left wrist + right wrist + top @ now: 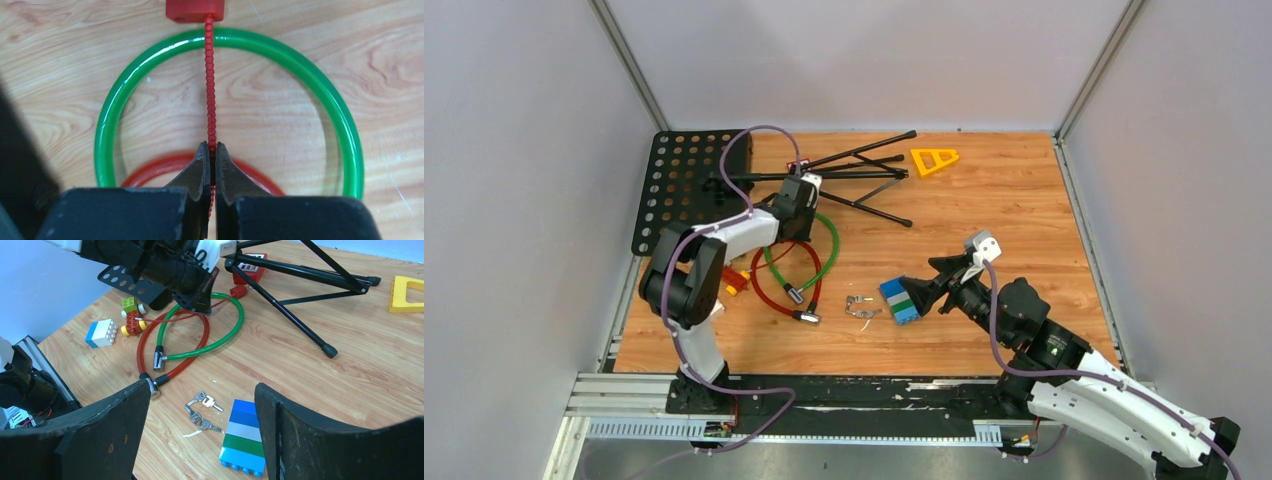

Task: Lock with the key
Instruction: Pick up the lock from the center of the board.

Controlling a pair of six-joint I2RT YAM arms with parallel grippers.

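Left claw (212, 148) reaches forward, tips pinched shut on a thin red beaded plastic strand (210, 75); right claw (202, 390) hovers high, jaws spread wide.

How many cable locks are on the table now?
2. The green cable lock lies left of centre, under the left end effector; the red cable lock overlaps it on the near side.

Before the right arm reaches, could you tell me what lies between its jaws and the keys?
A blue-white-green brick stack, between right gripper and keys, shown in the top view.
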